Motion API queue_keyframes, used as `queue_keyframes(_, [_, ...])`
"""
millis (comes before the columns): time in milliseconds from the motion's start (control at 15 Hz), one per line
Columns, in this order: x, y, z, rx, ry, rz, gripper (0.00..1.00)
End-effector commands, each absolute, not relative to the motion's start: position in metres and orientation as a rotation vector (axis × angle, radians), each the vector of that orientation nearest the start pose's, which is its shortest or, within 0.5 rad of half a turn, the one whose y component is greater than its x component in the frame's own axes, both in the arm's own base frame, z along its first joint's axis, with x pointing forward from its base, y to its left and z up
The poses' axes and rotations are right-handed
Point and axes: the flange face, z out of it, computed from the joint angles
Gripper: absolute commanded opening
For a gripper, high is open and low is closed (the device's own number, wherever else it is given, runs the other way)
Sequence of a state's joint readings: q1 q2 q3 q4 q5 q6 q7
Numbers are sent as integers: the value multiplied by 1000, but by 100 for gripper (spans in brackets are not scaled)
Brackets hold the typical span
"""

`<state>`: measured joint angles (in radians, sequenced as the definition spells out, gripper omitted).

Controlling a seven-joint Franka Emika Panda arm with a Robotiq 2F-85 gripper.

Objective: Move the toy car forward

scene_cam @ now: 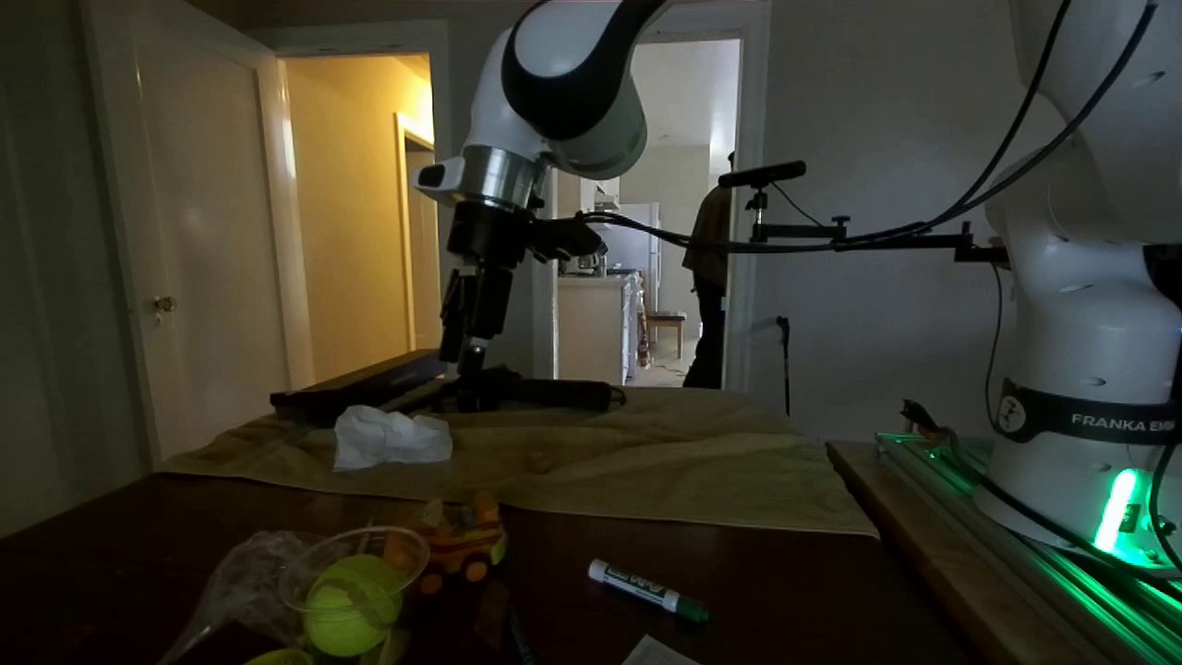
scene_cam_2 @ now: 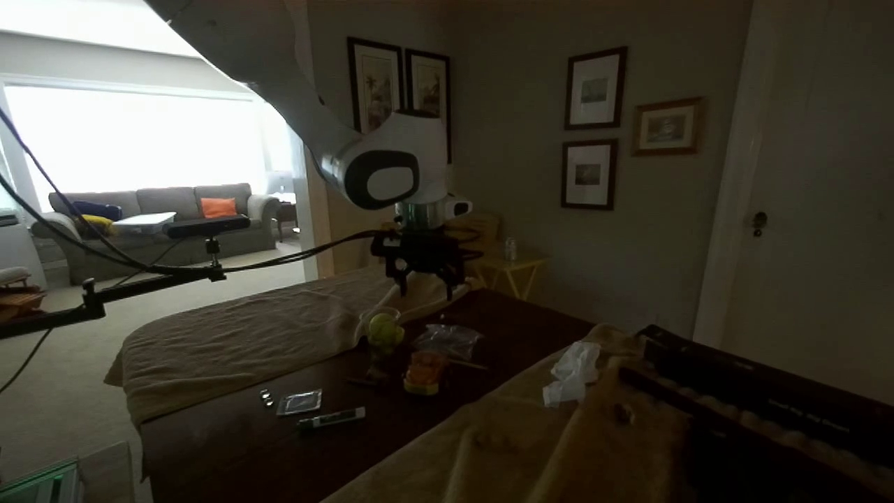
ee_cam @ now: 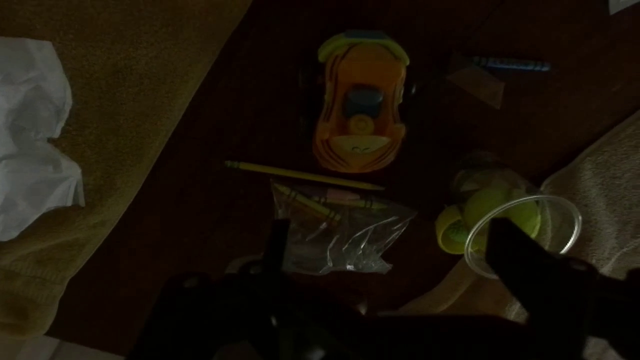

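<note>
- Your gripper is released: its two fingers stand wide apart in the lower part of the wrist view.
- The toy car, orange with yellow-green trim, sits on the dark table. In the wrist view it lies beyond your fingertips, farther up and apart from both.
- Side to side, the car falls between the lines of your two fingers, closer to the one on the left of that view.
- The end of the car with the pale patch points toward you. A yellow pencil lies crosswise just beside it, between the car and a clear plastic bag with crayons in it.
- From the wrist, you see the bag in the gap between your fingers, while the finger on the right overlaps a clear cup with a yellow-green ball inside.
- In an exterior view your gripper hangs above the table, with the car lower and nearer that camera.
- Well apart from your fingers, a crumpled white tissue rests on the tan cloth.
</note>
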<state>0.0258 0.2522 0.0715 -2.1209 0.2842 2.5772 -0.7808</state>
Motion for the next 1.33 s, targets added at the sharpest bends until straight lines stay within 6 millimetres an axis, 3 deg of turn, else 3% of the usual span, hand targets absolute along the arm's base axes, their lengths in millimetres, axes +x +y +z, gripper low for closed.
queue_keyframes(0, [576,79,287,-2846,-913,-326,100])
queue_keyframes(200, [564,98,261,-2837,-905,-228,100])
queue_keyframes(400, [554,98,237,-2844,-873,-137,100])
queue_keyframes(800, [546,74,210,-2931,-773,-21,100])
queue_keyframes(1133, [556,43,214,-3045,-763,26,100])
queue_keyframes(1267, [562,33,214,-3078,-832,46,100])
